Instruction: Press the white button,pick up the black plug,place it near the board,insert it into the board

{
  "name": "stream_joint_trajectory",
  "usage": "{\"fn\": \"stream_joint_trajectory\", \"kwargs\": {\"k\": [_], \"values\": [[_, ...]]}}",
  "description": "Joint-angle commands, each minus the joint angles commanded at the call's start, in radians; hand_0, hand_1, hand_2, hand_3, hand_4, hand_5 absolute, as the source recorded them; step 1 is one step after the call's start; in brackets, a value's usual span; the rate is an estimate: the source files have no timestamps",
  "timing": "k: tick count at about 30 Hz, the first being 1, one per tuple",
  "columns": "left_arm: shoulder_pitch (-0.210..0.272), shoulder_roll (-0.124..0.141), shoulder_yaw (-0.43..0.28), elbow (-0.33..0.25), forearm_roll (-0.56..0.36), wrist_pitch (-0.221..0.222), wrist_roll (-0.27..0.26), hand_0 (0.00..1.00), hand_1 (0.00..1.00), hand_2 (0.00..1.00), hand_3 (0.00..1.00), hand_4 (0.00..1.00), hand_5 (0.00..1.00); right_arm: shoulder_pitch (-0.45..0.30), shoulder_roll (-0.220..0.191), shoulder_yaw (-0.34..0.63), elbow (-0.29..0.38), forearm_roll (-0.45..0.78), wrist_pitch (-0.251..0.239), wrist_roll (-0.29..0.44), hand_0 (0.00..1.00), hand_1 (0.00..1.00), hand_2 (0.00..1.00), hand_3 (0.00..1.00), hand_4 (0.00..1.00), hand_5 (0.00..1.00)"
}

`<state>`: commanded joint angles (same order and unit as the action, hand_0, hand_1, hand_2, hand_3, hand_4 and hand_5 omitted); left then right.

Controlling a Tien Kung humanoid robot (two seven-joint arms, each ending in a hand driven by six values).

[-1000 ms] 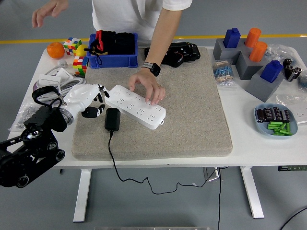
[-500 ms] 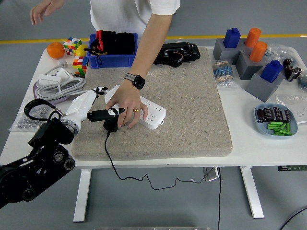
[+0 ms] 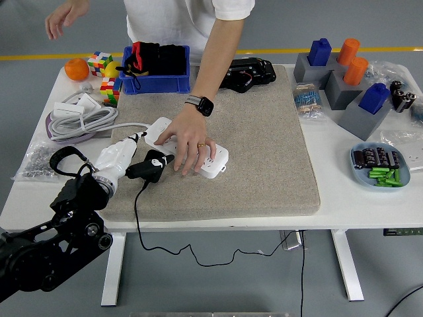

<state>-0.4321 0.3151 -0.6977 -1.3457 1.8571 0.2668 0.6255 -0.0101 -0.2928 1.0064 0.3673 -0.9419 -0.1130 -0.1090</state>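
— Where is the black plug [image 3: 149, 168] right now?

— In the robot's left hand [image 3: 135, 164], whose fingers are closed around it. It sits at the left part of the grey mat [image 3: 264, 145], just beside the left end of the white power strip [image 3: 187, 146]. Its black cable [image 3: 149, 224] runs down over the bench's [image 3: 344, 198] near edge and hangs below.

— And the strip itself?

— It lies slanted on the mat. A person standing at the far side presses one hand [image 3: 190, 146] flat on its middle, fingers spread; a black watch [image 3: 199, 104] shows on that wrist. The person's other hand [image 3: 65, 16] is raised off the bench at the top left.

— Is the plug touching the strip?

— It is close against the strip's near edge, but contact cannot be told from this view.

— The right arm?

— Not visible.

— What else is around?

— A blue bin [image 3: 155, 72] with black items behind the mat, an orange [image 3: 76, 69] and colourful cubes [image 3: 100, 63] at the far left, a coiled white cable [image 3: 82, 119] beside the mat, grey blocks [image 3: 344, 92] holding blue and orange pieces at the right, and a blue dish [image 3: 382, 165] of small parts.
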Motion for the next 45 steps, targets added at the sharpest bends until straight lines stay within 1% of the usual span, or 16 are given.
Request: {"fn": "stream_joint_trajectory", "kwargs": {"k": [2,3,9,10,15,16,20,21,27,28,29,33,34,39,40,45], "values": [[-0.002,0.002,0.009,0.007,0.013,-0.011,0.011,0.831,0.907,0.934,0.953,0.998,0.639,0.0,-0.001,-0.002,0.0,0.0,0.0,0.0,0.572,0.528,0.544,0.553,0.646,0.367],[-0.004,0.001,0.013,0.01,0.022,-0.015,0.016,0.783,0.853,0.856,0.897,0.994,0.354,0.0,-0.001,-0.003,0.0,0.0,0.0,0.0,0.57,0.528,0.544,0.552,0.645,0.366],[-0.016,-0.006,0.048,0.039,0.085,-0.032,0.02,0.783,0.853,0.856,0.897,0.994,0.354,0.001,-0.002,-0.008,0.0,0.002,0.0,0.001,0.57,0.528,0.544,0.552,0.645,0.366],[-0.021,-0.009,0.056,0.047,0.087,-0.027,0.02,0.699,0.794,0.779,0.847,0.98,0.272,0.001,-0.002,-0.007,0.0,0.002,0.0,0.001,0.571,0.53,0.544,0.552,0.645,0.366],[-0.037,-0.021,0.074,0.067,0.087,0.0,0.02,0.699,0.794,0.779,0.847,0.98,0.272,0.002,-0.002,-0.007,0.0,0.003,-0.001,0.001,0.571,0.53,0.544,0.552,0.645,0.366],[-0.038,-0.022,0.075,0.067,0.086,0.002,0.02,0.432,0.643,0.645,0.798,0.968,0.241,0.002,-0.002,-0.007,0.0,0.003,-0.001,0.001,0.571,0.528,0.544,0.552,0.646,0.365],[-0.045,-0.034,0.076,0.073,0.076,0.018,0.018,0.432,0.643,0.645,0.798,0.968,0.241,0.0,-0.002,-0.006,0.0,0.003,-0.001,0.001,0.571,0.528,0.544,0.552,0.646,0.365],[-0.046,-0.036,0.075,0.075,0.073,0.02,0.016,0.34,0.574,0.605,0.791,0.956,0.246,-0.001,-0.002,-0.006,0.0,0.003,-0.001,0.001,0.571,0.529,0.544,0.553,0.646,0.366],[-0.05,-0.042,0.072,0.082,0.065,0.024,0.01,0.34,0.574,0.605,0.791,0.956,0.246,-0.003,0.0,-0.004,-0.001,0.002,-0.001,0.001,0.571,0.529,0.544,0.553,0.646,0.366],[-0.051,-0.042,0.072,0.084,0.063,0.024,0.008,0.31,0.562,0.594,0.794,0.941,0.238,-0.004,0.0,-0.004,-0.001,0.002,0.0,0.001,0.57,0.528,0.544,0.552,0.646,0.366],[-0.051,-0.042,0.071,0.085,0.062,0.025,0.007,0.31,0.562,0.594,0.794,0.941,0.238,-0.004,0.0,-0.004,-0.001,0.002,0.0,0.001,0.57,0.528,0.544,0.552,0.646,0.366],[-0.054,-0.04,0.068,0.099,0.065,0.036,-0.013,0.31,0.562,0.594,0.794,0.941,0.238,-0.004,0.0,-0.004,0.0,0.002,-0.001,0.002,0.57,0.528,0.544,0.552,0.646,0.366],[-0.056,-0.039,0.069,0.102,0.066,0.038,-0.016,0.275,0.51,0.512,0.706,0.92,0.221,-0.003,-0.001,-0.004,0.0,0.002,-0.001,0.002,0.57,0.527,0.544,0.552,0.646,0.366],[-0.062,-0.039,0.072,0.117,0.073,0.051,-0.036,0.275,0.51,0.512,0.706,0.92,0.221,-0.001,0.0,-0.002,0.0,0.001,-0.001,0.002,0.57,0.527,0.544,0.552,0.646,0.366],[-0.063,-0.04,0.074,0.122,0.076,0.056,-0.042,0.226,0.435,0.44,0.586,0.84,0.074,-0.001,0.0,-0.001,0.0,0.001,-0.001,0.002,0.569,0.528,0.543,0.552,0.646,0.365],[-0.066,-0.041,0.083,0.135,0.08,0.068,-0.057,0.226,0.435,0.44,0.586,0.84,0.074,-0.001,0.0,-0.001,-0.001,0.0,-0.002,0.003,0.569,0.528,0.543,0.552,0.646,0.365]]}}
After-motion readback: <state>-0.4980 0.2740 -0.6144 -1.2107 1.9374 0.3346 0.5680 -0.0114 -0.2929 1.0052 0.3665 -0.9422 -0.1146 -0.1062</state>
